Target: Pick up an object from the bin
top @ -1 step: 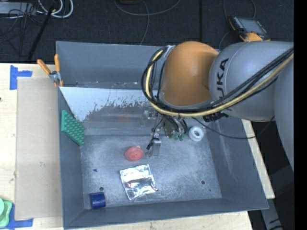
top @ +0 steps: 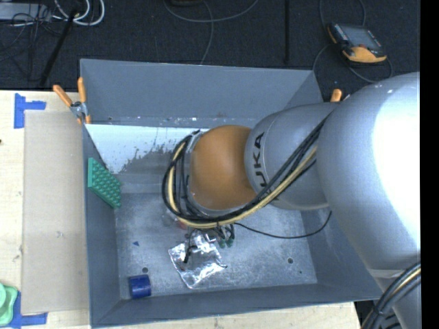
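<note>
Bright light whitens the bin (top: 130, 141) wall; the arm (top: 384, 156) gleams.

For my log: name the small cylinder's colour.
The cylinder is blue, seen best in the camera view.

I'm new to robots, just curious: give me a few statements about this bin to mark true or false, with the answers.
1. The gripper hangs over a crumpled foil wad on the bin floor. True.
2. A green studded plate leans at the view's left wall of the bin. True.
3. The small blue cap lies in the far right corner. False: it lies near the front left corner.
4. The foil wad touches the green plate. False: they lie well apart, with bare floor between them.
</note>
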Controlling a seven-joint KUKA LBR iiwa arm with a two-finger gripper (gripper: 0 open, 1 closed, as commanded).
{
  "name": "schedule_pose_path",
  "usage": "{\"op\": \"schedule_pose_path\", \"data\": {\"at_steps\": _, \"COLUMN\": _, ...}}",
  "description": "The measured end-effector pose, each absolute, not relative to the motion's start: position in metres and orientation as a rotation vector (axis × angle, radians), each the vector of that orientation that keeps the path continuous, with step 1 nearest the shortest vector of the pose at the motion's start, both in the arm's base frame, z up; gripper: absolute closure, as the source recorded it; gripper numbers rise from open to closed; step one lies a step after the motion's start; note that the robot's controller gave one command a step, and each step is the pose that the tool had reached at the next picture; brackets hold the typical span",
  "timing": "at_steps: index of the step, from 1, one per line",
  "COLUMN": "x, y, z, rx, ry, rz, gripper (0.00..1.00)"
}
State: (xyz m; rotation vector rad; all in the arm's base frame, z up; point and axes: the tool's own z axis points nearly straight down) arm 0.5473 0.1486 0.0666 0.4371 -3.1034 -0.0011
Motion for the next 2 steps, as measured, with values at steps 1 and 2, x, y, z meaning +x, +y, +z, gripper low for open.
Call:
{"op": "schedule_pose_path", "data": {"at_steps": 1, "x": 0.55, "y": 0.148, "z": 0.07, "rx": 0.43, "ry": -3.111, "rz": -0.001, "gripper": 1.0}}
{"op": "schedule_pose_path", "data": {"at_steps": 2, "x": 0.527, "y": 0.147, "z": 0.207, "rx": 0.407, "ry": -3.123, "rz": -0.002, "gripper": 1.0}}
